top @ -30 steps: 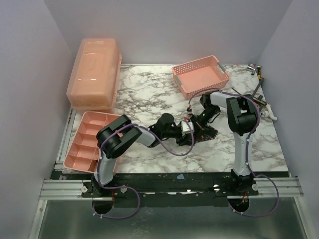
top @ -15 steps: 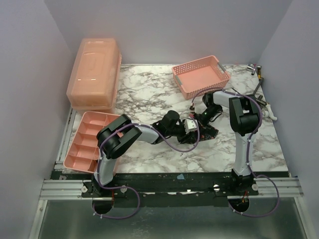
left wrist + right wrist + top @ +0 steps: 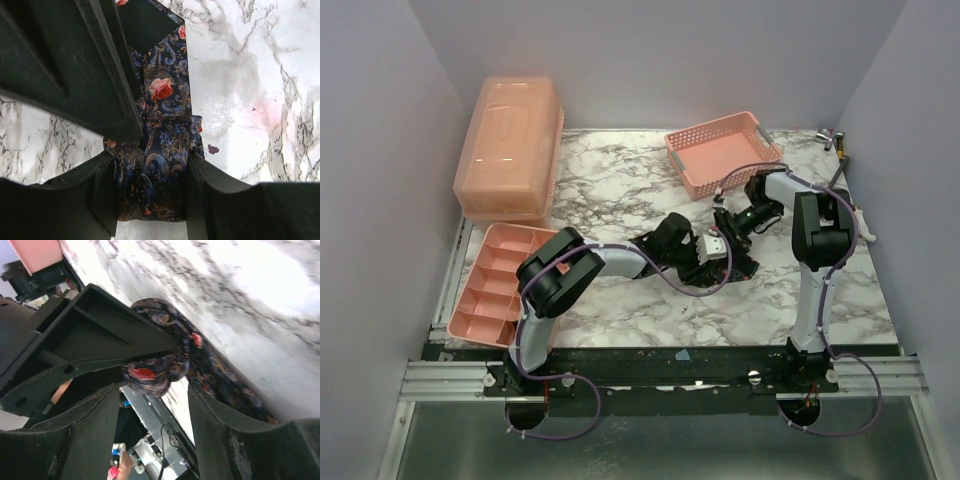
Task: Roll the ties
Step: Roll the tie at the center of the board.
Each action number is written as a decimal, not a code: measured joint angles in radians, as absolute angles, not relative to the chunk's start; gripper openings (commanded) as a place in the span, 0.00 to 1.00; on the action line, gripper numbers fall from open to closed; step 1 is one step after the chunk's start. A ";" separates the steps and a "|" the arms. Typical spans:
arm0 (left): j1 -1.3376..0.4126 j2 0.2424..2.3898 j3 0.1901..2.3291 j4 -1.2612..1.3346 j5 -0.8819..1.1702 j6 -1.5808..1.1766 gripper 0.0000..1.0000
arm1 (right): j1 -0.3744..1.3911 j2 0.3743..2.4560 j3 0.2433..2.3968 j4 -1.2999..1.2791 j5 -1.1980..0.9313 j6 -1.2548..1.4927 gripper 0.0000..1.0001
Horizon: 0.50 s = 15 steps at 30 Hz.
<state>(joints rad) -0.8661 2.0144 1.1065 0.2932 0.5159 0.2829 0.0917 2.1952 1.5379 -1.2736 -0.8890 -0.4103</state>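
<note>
One tie [image 3: 162, 90], dark navy with red roses and paisley, lies partly coiled on the marble near the table's middle [image 3: 745, 266]. My left gripper [image 3: 150, 157] is shut on its rolled end, and both fingers press the fabric's sides. In the top view the left gripper [image 3: 713, 252] reaches in from the left. My right gripper [image 3: 728, 225] hangs just behind it, open. In the right wrist view the coil of the tie [image 3: 165, 360] sits just past the right gripper [image 3: 152, 387], not between its fingers. The left gripper's black finger [image 3: 90, 335] lies against the coil.
A pink mesh basket [image 3: 723, 152] stands at the back right. A lidded pink box [image 3: 510, 148] is at the back left, and a pink compartment tray [image 3: 500, 285] at the near left. Small tools [image 3: 840, 145] lie along the right edge.
My right gripper has opened, let go of the tie and drawn back to the right. The left gripper has closed further on the roll.
</note>
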 measured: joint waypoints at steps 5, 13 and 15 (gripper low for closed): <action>-0.866 2.027 1.156 0.219 0.516 0.282 0.37 | 0.136 2.196 1.536 -1.286 -0.909 -0.421 0.36; -0.866 2.032 1.181 0.174 0.517 0.284 0.54 | 0.153 2.199 1.530 -1.265 -0.850 -0.405 0.01; -0.866 2.033 1.183 0.173 0.518 0.286 0.59 | 0.148 2.199 1.528 -1.260 -0.841 -0.397 0.01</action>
